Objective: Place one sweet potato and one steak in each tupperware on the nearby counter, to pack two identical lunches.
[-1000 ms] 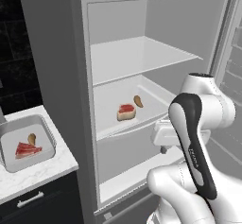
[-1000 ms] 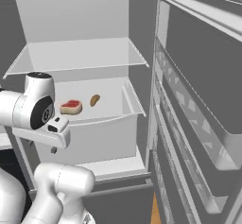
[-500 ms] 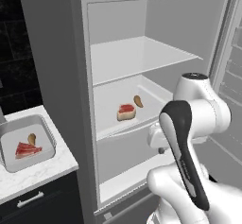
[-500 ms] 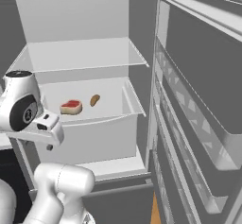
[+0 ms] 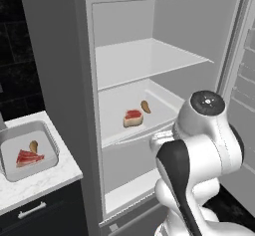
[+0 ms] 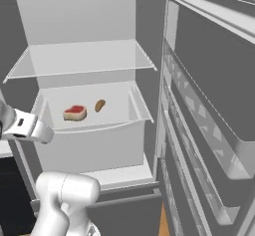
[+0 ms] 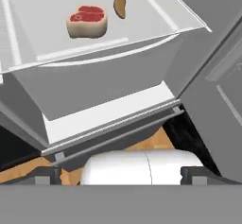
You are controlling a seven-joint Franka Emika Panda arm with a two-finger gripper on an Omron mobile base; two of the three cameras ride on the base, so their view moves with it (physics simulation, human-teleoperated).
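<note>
On the open fridge's middle shelf lie a red steak (image 5: 133,117) (image 6: 74,112) (image 7: 87,21) and, just beside it, a small brown sweet potato (image 5: 146,106) (image 6: 99,105) (image 7: 120,5). A grey tupperware (image 5: 10,139) sits on the white counter (image 5: 55,176) at the left; it holds another steak (image 5: 28,158) and sweet potato (image 5: 33,146). My gripper (image 7: 120,176) is open and empty, its dark fingertips (image 7: 45,175) wide apart. It hangs in front of and below that shelf, well short of the food.
The fridge door (image 6: 214,105) with its racks stands open on the right. An upper glass shelf (image 5: 144,60) is bare. Below the food shelf are the fridge's lower compartment (image 7: 108,114) and wooden floor (image 7: 151,145). Black cabinet fronts (image 5: 35,210) run under the counter.
The arm has swung round and the hand has drifted left in the right base view, away from the shelf front. The food on the shelf and in the tub has not moved.
</note>
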